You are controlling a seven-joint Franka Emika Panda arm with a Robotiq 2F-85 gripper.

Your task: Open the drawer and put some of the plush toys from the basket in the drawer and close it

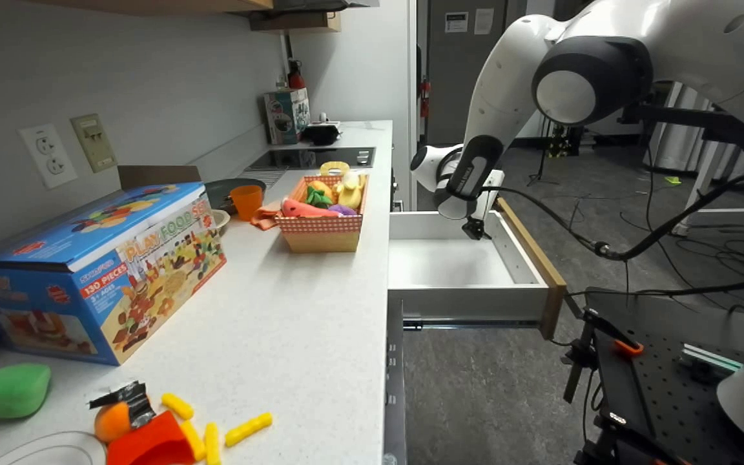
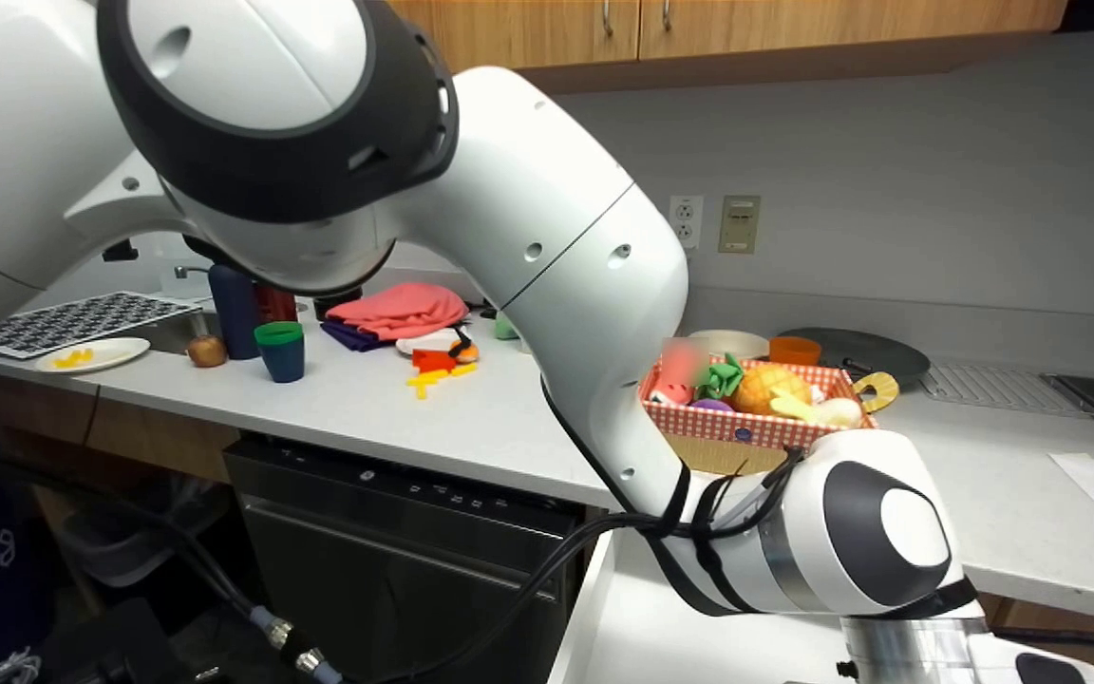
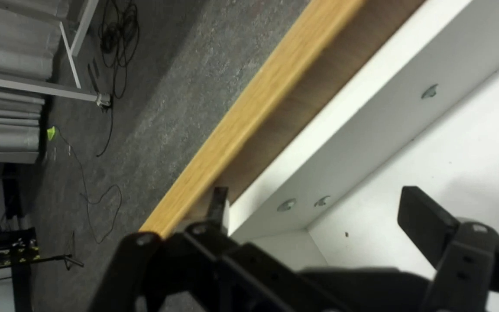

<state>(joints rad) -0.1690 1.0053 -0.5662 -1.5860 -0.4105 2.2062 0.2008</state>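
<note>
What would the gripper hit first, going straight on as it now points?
Probably the drawer beneath the gripper: its front wall or its bottom; depth leaves which comes first unclear.

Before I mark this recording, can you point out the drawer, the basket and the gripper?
Drawer [image 1: 443, 263]: in an exterior view, on its bare white floor.
Basket [image 1: 320, 242]: in an exterior view, on its plain tan side below the checked trim.
Gripper [image 3: 316, 198]: in the wrist view, midway between its parted fingertips.

Hangs with dark fingers [image 1: 473, 228] at the open drawer [image 1: 456, 265], near its wooden front [image 1: 530, 248]. Shows plush toys [image 1: 320, 189] in the basket [image 1: 317, 225] on the bench [image 1: 301, 310].
</note>
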